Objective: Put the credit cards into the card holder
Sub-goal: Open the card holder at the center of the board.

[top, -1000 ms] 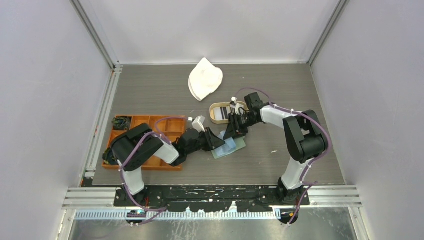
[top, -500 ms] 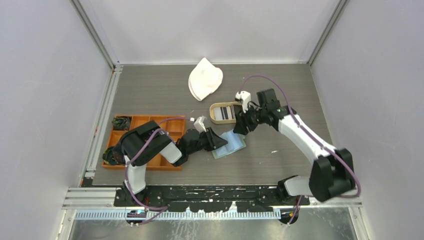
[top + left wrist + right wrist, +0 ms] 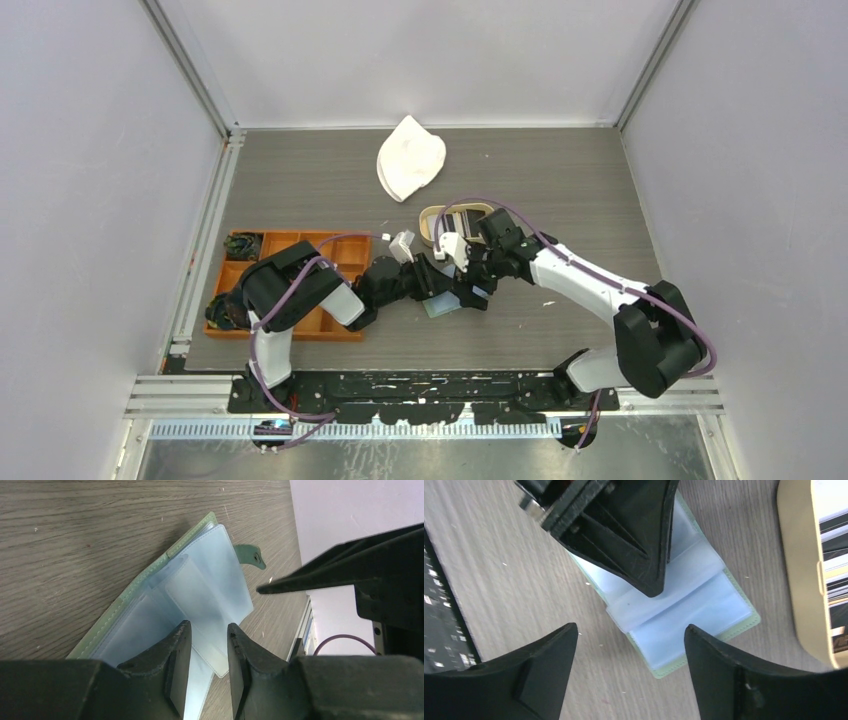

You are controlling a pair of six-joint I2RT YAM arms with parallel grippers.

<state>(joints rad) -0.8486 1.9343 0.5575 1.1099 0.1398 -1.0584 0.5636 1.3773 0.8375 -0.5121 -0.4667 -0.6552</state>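
Sage-green card holder lies open mid-bench, one only. Left claw, fingers slightly apart, rests on its clear pockets. Right claw hangs above, wide apart, empty. Best to hold one pocket spread before fetching a card. Credit cards overlap in one oval tray; their number I cannot count.

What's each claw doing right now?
Left claw: narrowly parted over the wallet; grip cannot be told.
Right claw: wide open, empty, above the wallet.
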